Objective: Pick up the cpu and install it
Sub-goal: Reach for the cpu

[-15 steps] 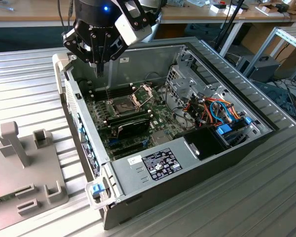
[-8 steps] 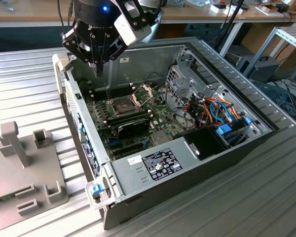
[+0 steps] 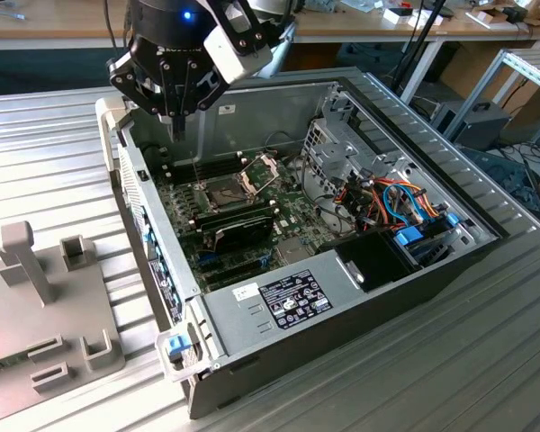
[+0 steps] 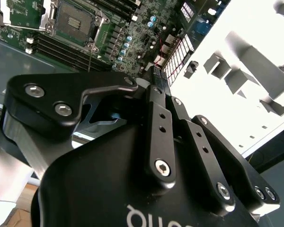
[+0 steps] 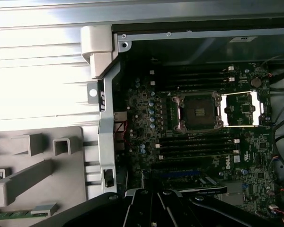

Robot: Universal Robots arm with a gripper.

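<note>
Pincer [image 3: 175, 124] hangs over the far corner of the open computer case [image 3: 279, 364], at the exterior view's left. Its jaws are drawn narrow, tips close together. Nearer and to the right, the socket [image 3: 227, 191] lies bare, its metal frame [image 3: 263, 165] hinged up. Where the cpu is, I cannot tell.
</note>
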